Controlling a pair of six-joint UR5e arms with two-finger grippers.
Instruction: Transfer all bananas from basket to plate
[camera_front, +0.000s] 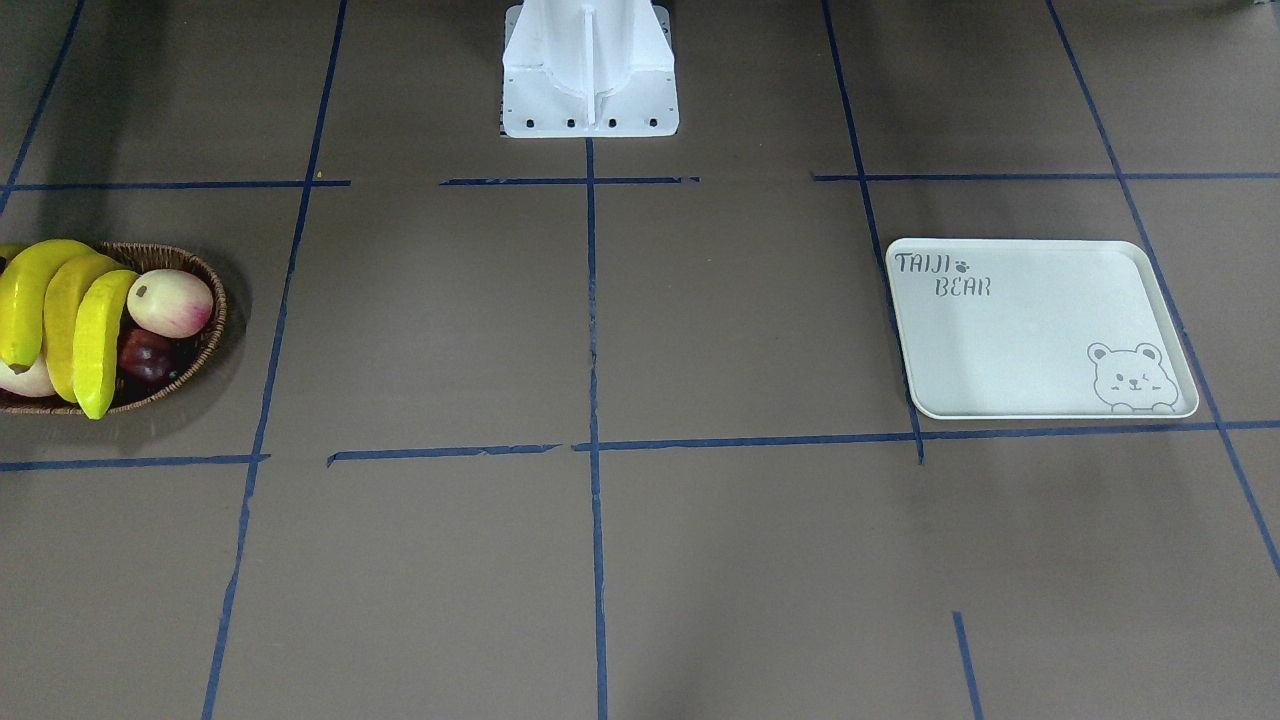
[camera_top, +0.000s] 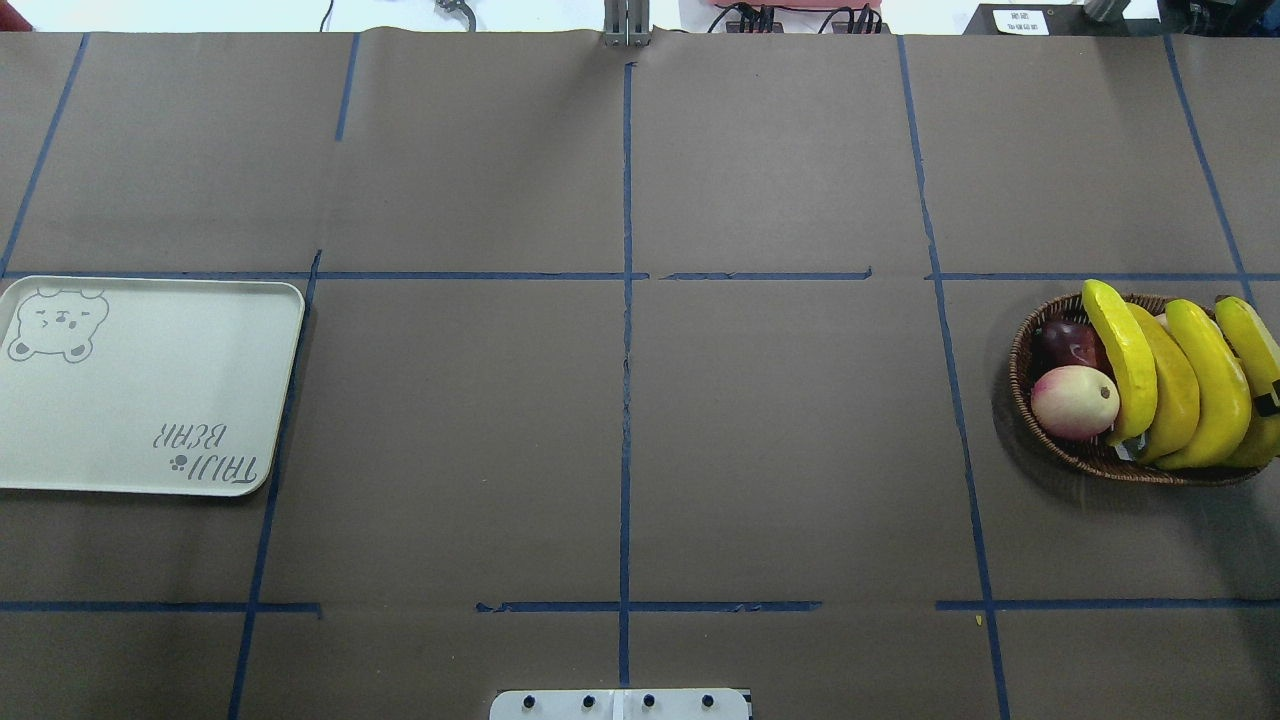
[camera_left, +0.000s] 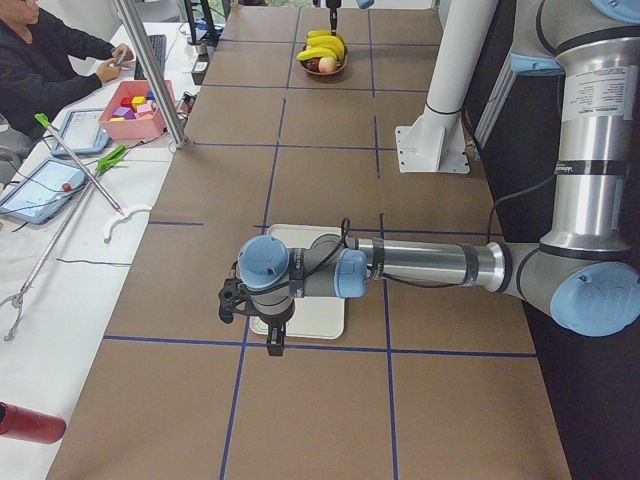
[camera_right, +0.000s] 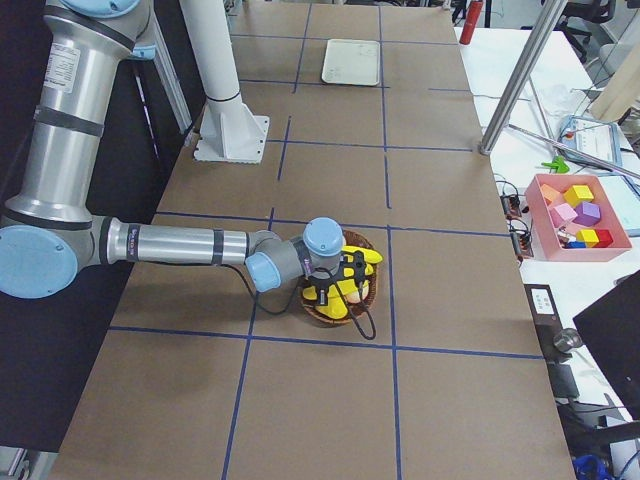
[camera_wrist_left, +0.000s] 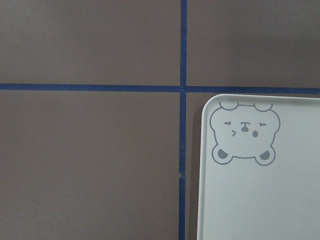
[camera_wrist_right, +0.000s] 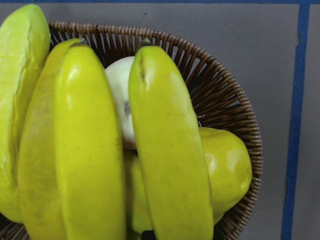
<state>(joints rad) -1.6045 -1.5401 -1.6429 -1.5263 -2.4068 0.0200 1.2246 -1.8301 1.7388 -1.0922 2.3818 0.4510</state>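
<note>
Bananas (camera_top: 1215, 385): four, side by side across the basket (camera_top: 1022, 352), at the right end of the desk (camera_top: 780, 450) — none on the plate yet.
Plate (camera_top: 150, 400): bare, at the left end, well apart from the basket.
Right gripper (camera_right: 338, 288): low over the bananas; partly open; whether it is moving, I cannot tell.
Left gripper (camera_left: 272, 335): by the plate's bear corner; apart or together, unclear.
Step in hand: first pick — take one banana across its middle, then lift straight up so the peach (camera_top: 1075, 402) and the neighbouring bananas are not dragged along.

- The bench (camera_top: 780, 450) is covered in brown paper gridded with blue tape (camera_top: 626, 400).
- The plate (camera_top: 150, 420) is laid by its left edge.
- The basket (camera_top: 1018, 372) is set by its right edge.
</note>
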